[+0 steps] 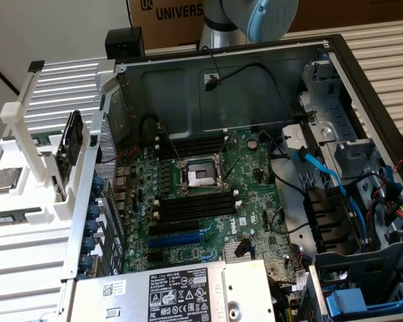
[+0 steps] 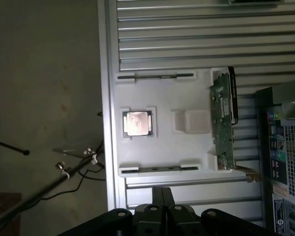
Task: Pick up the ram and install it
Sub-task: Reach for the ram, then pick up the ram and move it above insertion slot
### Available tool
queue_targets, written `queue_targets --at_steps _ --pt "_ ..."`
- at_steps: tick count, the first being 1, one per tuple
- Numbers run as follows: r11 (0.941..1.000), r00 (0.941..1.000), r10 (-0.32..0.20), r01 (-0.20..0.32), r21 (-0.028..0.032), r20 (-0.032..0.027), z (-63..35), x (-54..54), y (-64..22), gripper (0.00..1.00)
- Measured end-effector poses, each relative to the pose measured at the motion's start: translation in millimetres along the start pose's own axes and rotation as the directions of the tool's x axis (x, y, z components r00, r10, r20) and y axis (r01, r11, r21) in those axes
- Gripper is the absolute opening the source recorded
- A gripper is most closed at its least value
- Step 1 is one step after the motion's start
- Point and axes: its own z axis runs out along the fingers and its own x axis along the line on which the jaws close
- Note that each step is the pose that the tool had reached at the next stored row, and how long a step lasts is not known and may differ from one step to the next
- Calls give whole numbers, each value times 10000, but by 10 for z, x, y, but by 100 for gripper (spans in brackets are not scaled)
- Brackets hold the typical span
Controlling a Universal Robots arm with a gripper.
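Two ram sticks lie edge-on in the slots of a white holder (image 2: pixel 187 147). One ram stick (image 2: pixel 160 168) is just off my fingertips and the other ram stick (image 2: pixel 155 76) sits on the far side of the holder. In the exterior view the holder (image 1: pixel 33 168) is at the left, outside the case, with one ram stick (image 1: pixel 12 219) near its front edge. My gripper (image 2: pixel 162 191) hovers high over the holder, shut, with nothing between its fingers. The black memory slots (image 1: pixel 191 204) lie on the motherboard beside the processor socket (image 1: pixel 200 176).
The holder also carries a square processor chip (image 2: pixel 137 123) and an upright green expansion card (image 2: pixel 223 118). The holder rests on a ribbed metal table (image 2: pixel 196 34). The open case (image 1: pixel 363 87) holds blue and black cables (image 1: pixel 322 174), a blue connector slot (image 1: pixel 181 236) and a power supply (image 1: pixel 181 292).
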Motion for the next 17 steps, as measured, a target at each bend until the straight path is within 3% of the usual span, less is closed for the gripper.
queue_targets --at_steps 17 --pt "10000 10000 -6 6 3 0 -1 28 3 10"
